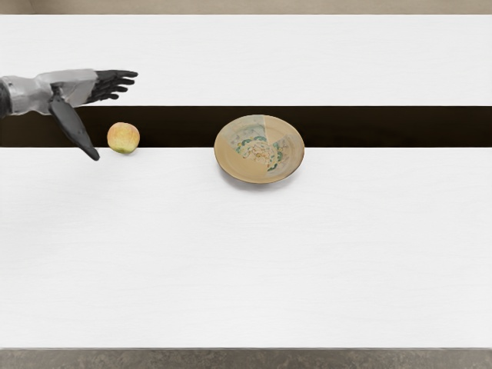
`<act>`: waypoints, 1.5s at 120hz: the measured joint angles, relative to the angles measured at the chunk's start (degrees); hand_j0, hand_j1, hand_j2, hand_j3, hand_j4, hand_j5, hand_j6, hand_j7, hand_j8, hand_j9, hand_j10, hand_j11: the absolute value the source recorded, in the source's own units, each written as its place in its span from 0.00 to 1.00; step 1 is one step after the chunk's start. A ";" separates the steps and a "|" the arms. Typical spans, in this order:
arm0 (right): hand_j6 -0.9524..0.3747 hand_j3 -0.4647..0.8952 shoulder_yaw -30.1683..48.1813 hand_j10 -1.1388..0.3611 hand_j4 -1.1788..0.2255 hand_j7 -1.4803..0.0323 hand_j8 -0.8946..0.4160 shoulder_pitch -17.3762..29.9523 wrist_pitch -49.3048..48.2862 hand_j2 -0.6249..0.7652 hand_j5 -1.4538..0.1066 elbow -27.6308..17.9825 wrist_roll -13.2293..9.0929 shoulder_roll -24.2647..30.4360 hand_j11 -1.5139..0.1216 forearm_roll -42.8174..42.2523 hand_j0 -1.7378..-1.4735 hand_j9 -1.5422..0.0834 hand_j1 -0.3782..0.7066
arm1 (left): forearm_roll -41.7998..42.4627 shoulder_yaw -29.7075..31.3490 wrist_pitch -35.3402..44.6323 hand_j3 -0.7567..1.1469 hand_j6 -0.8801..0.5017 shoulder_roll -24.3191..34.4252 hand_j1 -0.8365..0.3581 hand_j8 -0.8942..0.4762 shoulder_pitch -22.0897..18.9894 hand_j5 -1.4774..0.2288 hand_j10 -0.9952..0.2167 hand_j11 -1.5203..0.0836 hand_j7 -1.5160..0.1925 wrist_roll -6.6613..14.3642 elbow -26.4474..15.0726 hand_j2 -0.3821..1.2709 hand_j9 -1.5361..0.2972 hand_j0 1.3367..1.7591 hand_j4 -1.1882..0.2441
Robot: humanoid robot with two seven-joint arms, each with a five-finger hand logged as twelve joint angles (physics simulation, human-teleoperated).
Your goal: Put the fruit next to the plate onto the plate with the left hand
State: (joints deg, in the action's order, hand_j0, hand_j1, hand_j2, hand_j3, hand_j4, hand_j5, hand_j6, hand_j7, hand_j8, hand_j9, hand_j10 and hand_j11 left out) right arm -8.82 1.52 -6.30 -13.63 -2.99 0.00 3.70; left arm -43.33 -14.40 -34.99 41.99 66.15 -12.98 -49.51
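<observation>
Left hand (88, 92) is reaching in from the left edge and hovering over the far part of the table (246, 254). Its fingers (117, 79) are stretching loosely toward 3 o'clock, slightly apart and gripping nothing. The thumb (75, 127) is pointing down toward 5 o'clock. The hand is spread and is not touching anything I can see.

Apple (123, 137), yellow-green with a faint blush, is sitting at 9 o'clock from the plate (259, 148), well apart from it. It is resting at the near edge of a dark band (384, 127) that is running across the table from side to side. Seen from the apple, the palm is hanging at about 10 o'clock. The thumb tip is ending just beside the apple at its 8 o'clock, with a narrow gap showing between them.

Plate is sitting near the centre. It is tan with a faded green and brown pattern, and its far half is overlapping the dark band.
</observation>
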 joint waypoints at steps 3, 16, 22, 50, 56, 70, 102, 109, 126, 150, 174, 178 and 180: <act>0.71 0.34 0.06 0.75 0.83 0.97 0.67 -0.03 0.05 0.45 0.92 0.00 0.00 0.00 0.92 0.06 0.30 0.94 0.04 | 0.00 0.02 0.00 0.40 0.63 -0.05 0.99 0.65 0.13 0.87 0.82 0.95 0.89 0.00 0.01 0.23 0.84 0.76 0.83; 0.71 0.34 2.26 0.75 0.83 0.97 0.67 -0.18 0.17 0.45 0.92 0.06 0.00 0.00 0.92 0.26 0.30 0.94 0.04 | -0.29 0.06 0.00 0.40 0.63 -0.06 0.99 0.65 0.41 0.87 0.82 0.95 0.89 0.19 -0.02 0.23 0.84 0.76 0.83; 0.71 0.34 2.87 0.75 0.83 0.97 0.67 -0.37 0.20 0.45 0.92 0.07 0.00 0.00 0.92 0.29 0.30 0.94 0.04 | -0.42 -0.01 0.00 0.40 0.63 -0.52 0.99 0.65 1.07 0.87 0.82 0.95 0.89 2.25 -0.03 0.23 0.84 0.76 0.83; 0.71 0.34 3.71 0.75 0.83 0.97 0.67 -0.83 0.24 0.45 0.92 0.09 0.00 0.00 0.92 0.34 0.30 0.94 0.04 | -0.44 -0.20 -0.01 0.40 0.63 -6.54 0.99 0.65 7.84 0.87 0.82 0.95 0.89 30.32 -0.20 0.23 0.84 0.76 0.83; 0.71 0.34 3.75 0.75 0.83 0.97 0.67 -0.86 0.24 0.45 0.92 0.09 0.00 0.00 0.92 0.34 0.30 0.94 0.04 | -0.57 -0.23 -0.01 0.40 0.63 -7.81 0.99 0.65 8.22 0.87 0.82 0.95 0.89 37.05 -0.28 0.23 0.84 0.76 0.83; 0.71 0.34 3.79 0.75 0.83 0.97 0.67 -0.83 0.24 0.45 0.92 0.10 0.00 0.00 0.92 0.34 0.30 0.94 0.04 | -0.71 -0.21 -0.01 0.40 0.63 -9.03 0.99 0.65 12.12 0.87 0.82 0.95 0.89 44.42 -0.37 0.23 0.84 0.76 0.83; 0.71 0.34 3.80 0.75 0.83 0.97 0.67 -0.84 0.24 0.45 0.92 0.06 0.00 0.00 0.92 0.34 0.30 0.94 0.04 | -9.52 -0.13 -0.01 0.40 0.63 -14.80 0.99 0.65 12.46 0.87 0.82 0.95 0.89 47.70 -0.51 0.23 0.84 0.76 0.83; 0.71 0.34 3.81 0.75 0.83 0.97 0.67 -0.87 0.24 0.45 0.92 0.04 0.00 0.00 0.92 0.33 0.30 0.94 0.04 | -11.47 -0.07 -0.02 0.40 0.63 -16.46 0.99 0.65 12.44 0.87 0.82 0.95 0.89 47.82 -0.57 0.23 0.84 0.76 0.83; 0.71 0.34 3.81 0.75 0.83 0.97 0.67 -0.86 0.24 0.45 0.92 0.03 0.00 0.00 0.92 0.33 0.30 0.94 0.04 | -17.20 1.27 -0.01 0.40 0.63 -18.97 0.99 0.65 12.96 0.87 0.82 0.95 0.89 47.94 -0.76 0.23 0.84 0.76 0.83; 0.71 0.34 3.83 0.75 0.83 0.97 0.67 -0.89 0.24 0.45 0.92 0.08 0.00 0.00 0.92 0.34 0.30 0.94 0.04 | -22.93 6.45 1.98 0.40 0.63 -20.89 0.99 0.65 12.72 0.87 0.82 0.95 0.89 47.97 -2.61 0.23 0.84 0.76 0.83; 0.71 0.34 3.85 0.75 0.83 0.97 0.67 -0.91 0.24 0.45 0.92 0.08 0.00 0.00 0.92 0.31 0.30 0.94 0.04 | -23.89 8.92 7.49 0.40 0.63 -21.14 0.99 0.65 12.33 0.87 0.82 0.95 0.89 47.98 -3.13 0.23 0.84 0.76 0.83; 0.71 0.34 3.86 0.75 0.83 0.97 0.67 -0.91 0.24 0.45 0.92 0.08 0.00 0.00 0.92 0.31 0.30 0.94 0.04 | -23.94 9.07 8.37 0.40 0.63 -21.16 0.99 0.65 12.33 0.87 0.82 0.95 0.89 47.98 -3.14 0.23 0.84 0.76 0.83; 0.71 0.34 3.86 0.75 0.83 0.97 0.67 -0.91 0.24 0.45 0.92 0.07 0.00 0.00 0.92 0.31 0.30 0.94 0.04 | -23.96 9.13 8.74 0.40 0.63 -21.16 0.99 0.65 12.27 0.87 0.82 0.95 0.89 47.98 -3.14 0.23 0.84 0.76 0.83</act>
State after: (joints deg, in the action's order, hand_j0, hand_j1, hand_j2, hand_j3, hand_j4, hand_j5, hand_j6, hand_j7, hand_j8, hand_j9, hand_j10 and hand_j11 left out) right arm -4.95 0.62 -6.06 -13.56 -2.99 0.00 4.01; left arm -67.29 -5.27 -26.25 20.83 78.42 35.00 -52.65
